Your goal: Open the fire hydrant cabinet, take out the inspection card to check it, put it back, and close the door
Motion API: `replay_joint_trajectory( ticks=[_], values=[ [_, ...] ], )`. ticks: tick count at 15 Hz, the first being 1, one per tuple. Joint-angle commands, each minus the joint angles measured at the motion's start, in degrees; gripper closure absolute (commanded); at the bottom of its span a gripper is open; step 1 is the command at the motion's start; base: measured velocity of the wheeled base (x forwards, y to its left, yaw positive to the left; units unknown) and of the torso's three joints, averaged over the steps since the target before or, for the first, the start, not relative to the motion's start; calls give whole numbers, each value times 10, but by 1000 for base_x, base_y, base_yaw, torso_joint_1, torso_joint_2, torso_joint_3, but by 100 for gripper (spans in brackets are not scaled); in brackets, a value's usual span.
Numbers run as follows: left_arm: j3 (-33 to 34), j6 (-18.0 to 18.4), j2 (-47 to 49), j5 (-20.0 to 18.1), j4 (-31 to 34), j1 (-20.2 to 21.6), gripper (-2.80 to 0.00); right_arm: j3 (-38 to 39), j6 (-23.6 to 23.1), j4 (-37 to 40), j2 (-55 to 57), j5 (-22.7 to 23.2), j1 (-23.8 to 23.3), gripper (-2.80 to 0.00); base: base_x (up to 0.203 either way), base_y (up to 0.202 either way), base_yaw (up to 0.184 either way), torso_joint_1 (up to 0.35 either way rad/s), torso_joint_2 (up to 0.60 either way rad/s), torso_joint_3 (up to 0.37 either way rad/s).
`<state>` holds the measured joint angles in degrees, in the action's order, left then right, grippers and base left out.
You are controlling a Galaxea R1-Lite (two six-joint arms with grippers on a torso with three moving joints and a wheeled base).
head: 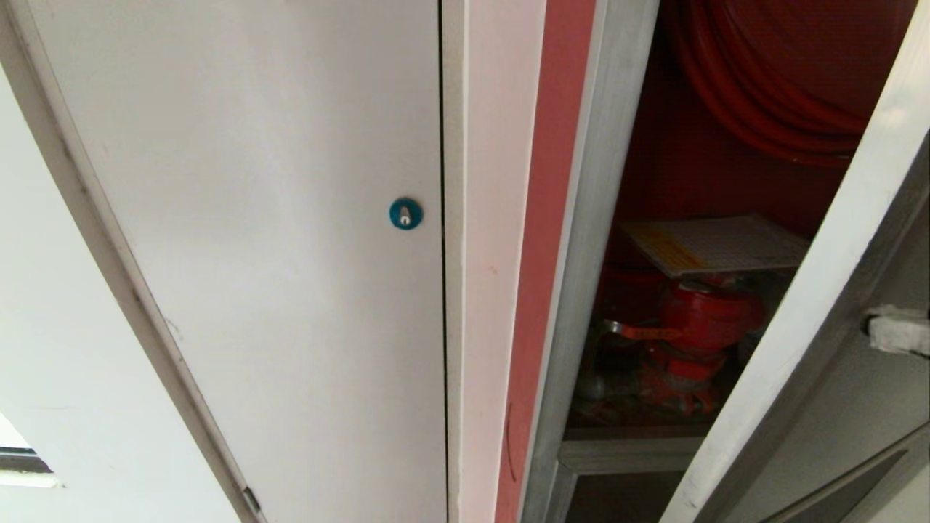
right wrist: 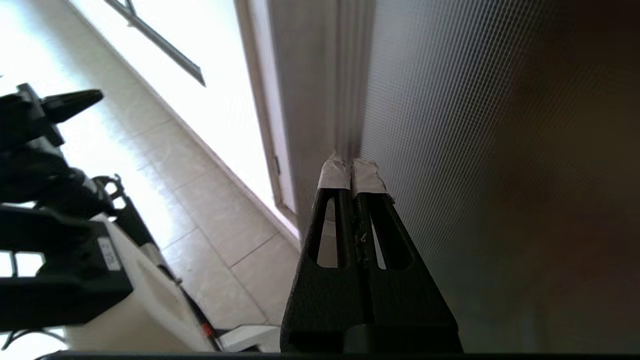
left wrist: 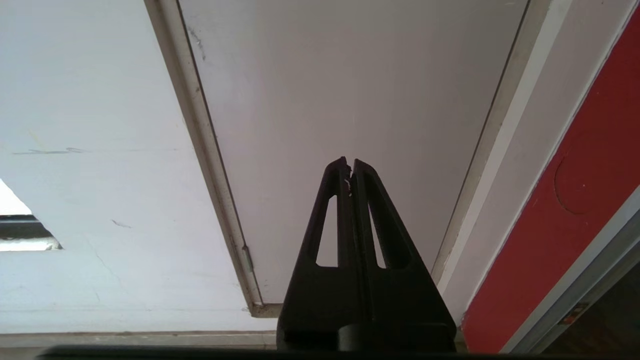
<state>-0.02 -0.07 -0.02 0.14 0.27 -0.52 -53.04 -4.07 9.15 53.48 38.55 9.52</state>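
The fire hydrant cabinet [head: 603, 218] stands open at the right, showing its red interior, a red hose reel [head: 770, 94] and a red valve [head: 705, 312]. The inspection card [head: 716, 243], white with a fine grid and a yellow band, lies flat on top of the valve. The door [head: 821, 290] hangs partly open, its pale aluminium frame slanting across the cabinet's right side. My right gripper [right wrist: 352, 167] is shut, and its white-taped tips [head: 897, 330] rest where the door's frame meets the textured glass [right wrist: 450, 150]. My left gripper [left wrist: 350, 162] is shut and empty, parked facing the white panel.
A white panel with a round blue lock [head: 405, 213] fills the left of the head view. A red strip [head: 545, 254] separates it from the cabinet. In the right wrist view, my base and left arm [right wrist: 50, 200] stand on the tiled floor [right wrist: 200, 200].
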Motion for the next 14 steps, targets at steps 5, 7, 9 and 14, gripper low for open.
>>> replay_joint_trajectory(
  ticks=[5,7,9,14],
  values=[
    [-1,0,0,0,0,0,0,-9,0,-39,92,-65,58,0,0,0,0,0,0,0],
    [0,0,0,0,0,0,0,-8,1,-64,118,-97,76,0,0,0,0,0,0,0],
    [-1,0,0,0,0,0,0,-7,2,-90,148,-122,85,0,0,0,0,0,0,0],
    [0,0,0,0,0,0,0,-4,4,-155,209,-169,88,0,0,0,0,0,0,0]
  ],
)
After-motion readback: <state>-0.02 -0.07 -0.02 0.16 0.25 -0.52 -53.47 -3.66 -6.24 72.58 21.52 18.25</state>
